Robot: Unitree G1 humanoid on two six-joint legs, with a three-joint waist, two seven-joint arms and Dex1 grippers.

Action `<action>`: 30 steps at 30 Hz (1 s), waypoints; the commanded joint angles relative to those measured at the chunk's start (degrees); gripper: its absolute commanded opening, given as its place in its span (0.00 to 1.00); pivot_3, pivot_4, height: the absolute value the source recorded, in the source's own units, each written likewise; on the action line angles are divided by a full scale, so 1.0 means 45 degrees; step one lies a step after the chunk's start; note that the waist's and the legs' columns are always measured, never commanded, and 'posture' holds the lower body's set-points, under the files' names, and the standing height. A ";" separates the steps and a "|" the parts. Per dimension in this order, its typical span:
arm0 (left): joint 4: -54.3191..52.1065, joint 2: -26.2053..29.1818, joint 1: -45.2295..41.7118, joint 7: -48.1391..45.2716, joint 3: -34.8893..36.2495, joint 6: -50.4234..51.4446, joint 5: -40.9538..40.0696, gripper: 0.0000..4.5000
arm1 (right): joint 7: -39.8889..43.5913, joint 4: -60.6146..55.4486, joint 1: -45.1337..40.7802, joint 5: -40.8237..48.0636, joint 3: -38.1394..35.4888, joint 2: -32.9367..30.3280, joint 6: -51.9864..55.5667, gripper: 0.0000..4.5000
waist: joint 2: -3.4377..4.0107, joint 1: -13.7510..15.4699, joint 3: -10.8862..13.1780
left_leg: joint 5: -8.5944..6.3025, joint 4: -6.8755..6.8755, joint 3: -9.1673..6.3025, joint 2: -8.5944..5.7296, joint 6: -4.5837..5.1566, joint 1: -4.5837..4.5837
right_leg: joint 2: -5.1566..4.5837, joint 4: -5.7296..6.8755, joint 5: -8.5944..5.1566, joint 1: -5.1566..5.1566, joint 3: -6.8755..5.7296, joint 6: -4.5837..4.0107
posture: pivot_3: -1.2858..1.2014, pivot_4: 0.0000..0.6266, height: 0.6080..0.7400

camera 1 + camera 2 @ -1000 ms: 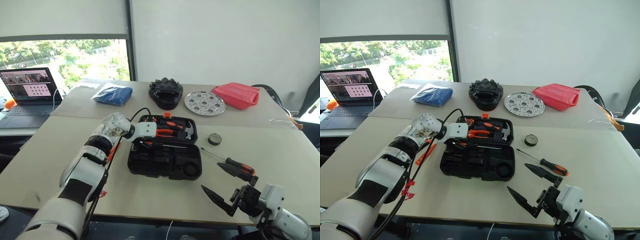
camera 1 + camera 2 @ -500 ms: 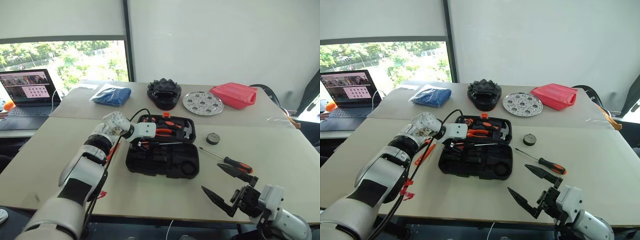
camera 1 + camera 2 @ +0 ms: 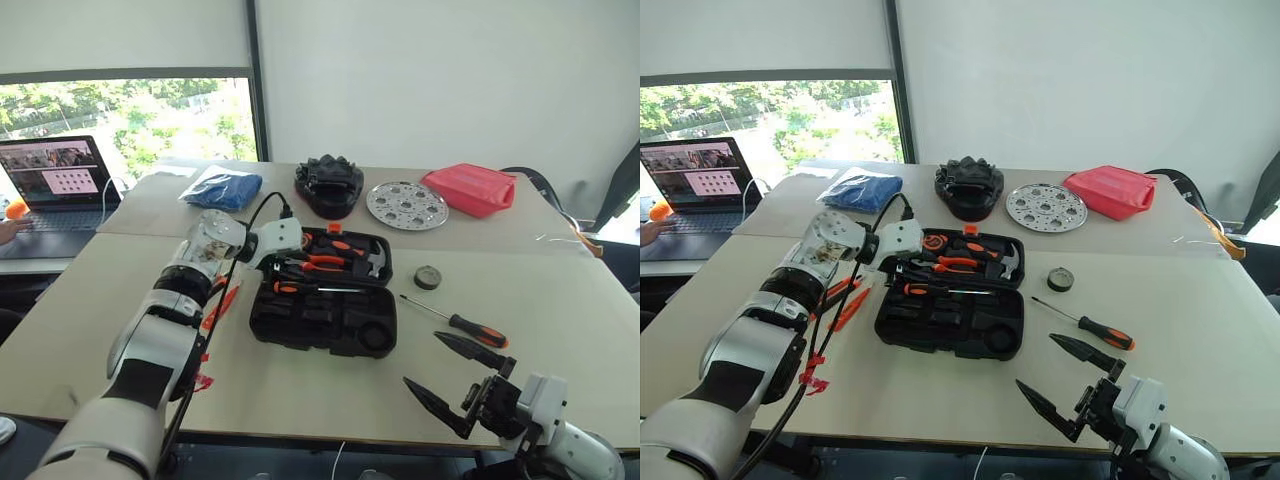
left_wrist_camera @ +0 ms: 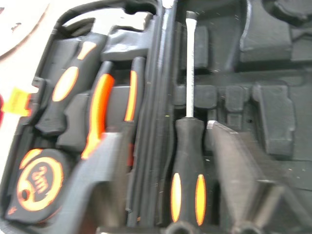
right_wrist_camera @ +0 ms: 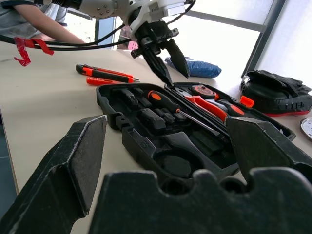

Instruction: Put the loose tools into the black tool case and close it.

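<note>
The black tool case lies open in the middle of the table. One orange-and-black screwdriver rests in its front half beside the hinge. My left gripper hovers open just above that screwdriver's handle at the case's left end, holding nothing. A second screwdriver lies on the table right of the case, and the small dark disc sits behind it. The utility knife and the slim orange tool lie left of the case. My right gripper stands open near the front edge, empty.
At the back stand a blue wrapped bundle, a black lumpy object, a perforated silver disc and a red bag. A laptop sits far left, with a person's hand at it.
My left gripper has lifted slightly and still hovers over the left end of the case, leaving the screwdriver lying inside. The right arm has kept still.
</note>
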 commanded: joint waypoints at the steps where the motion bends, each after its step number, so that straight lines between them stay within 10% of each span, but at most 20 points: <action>1: -0.0019 -0.0098 0.0400 0.0389 0.0591 0.0366 -0.0563 0.17 | -0.0032 -0.0195 0.0062 0.0117 -0.0080 -0.0011 -0.0337 1.00 | 0.0000 -0.0004 0.0000 | 0.0000 0.0000 0.0001 0.0001 0.0000 0.0005 | 0.0000 0.0003 0.0000 0.0003 0.0001 0.0000 | 0.52 0.24 1.00; 3: 0.0017 -0.0121 0.0639 0.0404 0.0551 0.0449 -0.0512 0.02 | -0.0054 -0.0233 0.0074 0.0111 -0.0102 -0.0011 -0.0340 1.00 | 0.0000 0.0003 0.0000 | 0.0000 0.0001 -0.0001 0.0001 0.0000 0.0002 | 0.0000 0.0002 0.0000 0.0001 -0.0002 -0.0001 | 0.52 0.24 1.00; 30: -0.0786 -0.1076 0.2619 0.1954 -0.0630 0.2897 0.0427 0.02 | -0.0509 -0.0460 0.0010 0.0013 0.0010 0.0009 -0.0246 1.00 | 0.0056 0.0056 -0.0041 | 0.0000 0.0002 -0.0002 -0.0007 -0.0001 0.0090 | -0.0005 -0.0006 -0.0010 0.0103 -0.0002 0.0016 | 0.52 0.24 1.00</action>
